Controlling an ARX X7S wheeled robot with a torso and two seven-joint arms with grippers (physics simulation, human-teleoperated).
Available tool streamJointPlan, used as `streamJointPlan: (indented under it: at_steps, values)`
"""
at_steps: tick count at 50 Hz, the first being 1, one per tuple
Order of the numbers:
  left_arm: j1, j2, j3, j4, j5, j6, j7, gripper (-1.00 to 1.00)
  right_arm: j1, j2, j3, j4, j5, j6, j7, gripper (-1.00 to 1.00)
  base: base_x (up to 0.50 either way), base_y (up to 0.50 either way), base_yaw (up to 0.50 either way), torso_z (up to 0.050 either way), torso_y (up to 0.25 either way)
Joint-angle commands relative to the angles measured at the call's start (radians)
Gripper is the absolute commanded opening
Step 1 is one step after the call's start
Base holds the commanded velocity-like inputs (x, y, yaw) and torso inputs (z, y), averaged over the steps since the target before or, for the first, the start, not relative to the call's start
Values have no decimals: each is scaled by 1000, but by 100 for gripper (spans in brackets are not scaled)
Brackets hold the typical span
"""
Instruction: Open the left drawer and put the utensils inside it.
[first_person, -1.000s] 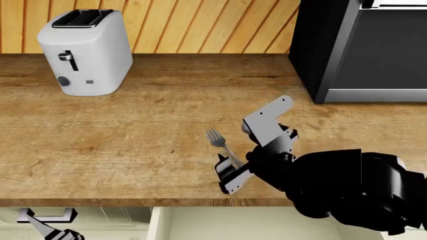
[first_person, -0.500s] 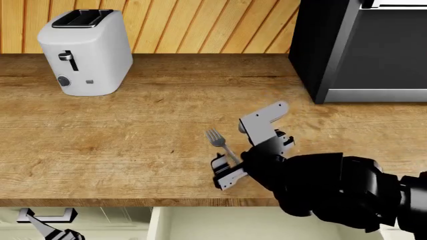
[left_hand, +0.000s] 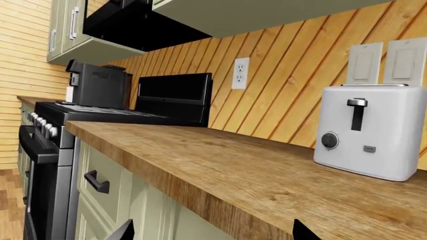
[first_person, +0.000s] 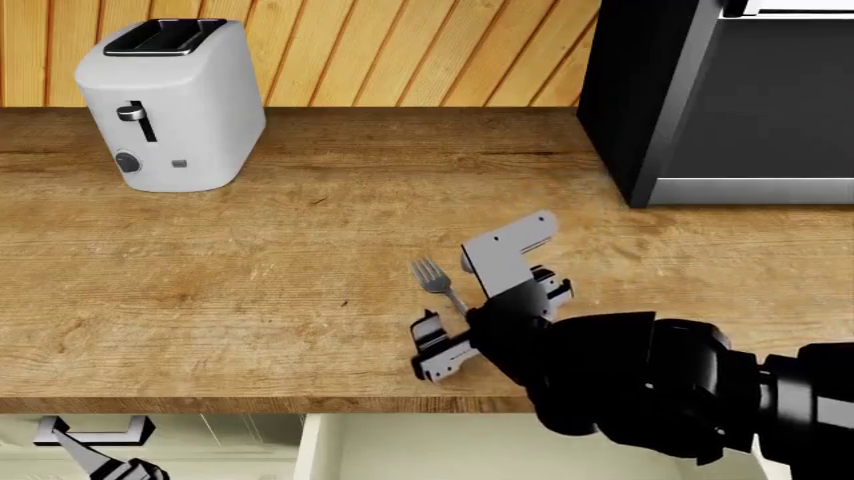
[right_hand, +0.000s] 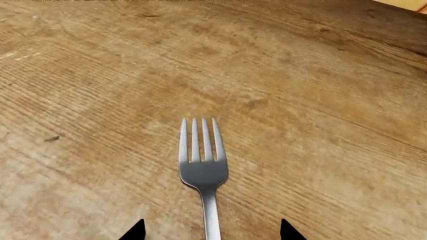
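Since the earlier frame my right gripper (first_person: 483, 310) has shifted left; its jaws, spread, straddle the small silver four-tined fork (right_hand: 203, 170), apart.

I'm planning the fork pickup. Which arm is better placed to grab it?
The right. Its claw sits open right over the fork handle on the counter, the handle running between its fingertips in the right wrist view. The left claw hangs below the counter edge, far from the fork.

The head camera is looking steeply down on the counter (first_person: 267, 260). The right wrist camera is hovering close over the fork (right_hand: 203, 172), shared with the head view. The left wrist camera is peering level along the counter edge at the toaster (left_hand: 370, 132).
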Motion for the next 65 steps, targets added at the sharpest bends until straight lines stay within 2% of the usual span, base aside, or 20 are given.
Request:
streamJointPlan:
  at_steps: [1,23,24,55,65]
  values:
    - [0,1,0,-2,0,2,-1,100,-26,-25,-29,30,12,23,17,100,0,0,0,0,0]
    - [1,1,-2,3,2,-2,-2,100,-48,-55,-50,107,23,55,74,100,1,0,0,0,0]
    - [1,1,-2,3,2,-2,-2,100,-50,-55,-51,107,19,54,76,-100,12,0,0,0,0]
    - [2,1,-3,1,2,4,-3,100,-41,-23,-35,35,-73,2,85,-100,0,0,0,0,0]
    - [3,1,-2,4,3,3,-2,100,6,24,-5,-40,-85,-10,81,-100,0,0,0,0,0]
